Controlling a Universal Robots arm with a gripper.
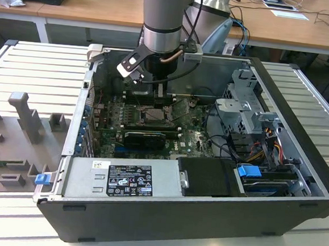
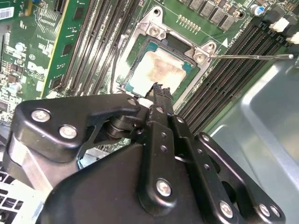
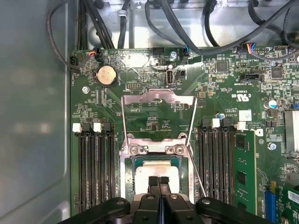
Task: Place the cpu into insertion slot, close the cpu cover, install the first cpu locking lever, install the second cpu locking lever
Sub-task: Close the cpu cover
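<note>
Black pincer [image 3: 159,180] — fingertips pressed together (gripping nothing) — hangs over the square, stained-silver cpu [image 3: 159,168].

Arm [image 1: 161,20] comes straight down from above, wrist vertical. Claw [image 3: 159,179] points downward; in both wrist views its two black fingers [image 3: 153,185] are pressed together, tips touching, nothing between.

A robotics lab or workshop: open computer case [image 1: 162,220] on a slatted metal surface [image 1: 38,62]; cable-strewn wooden desks [image 1: 88,6] behind.
</note>
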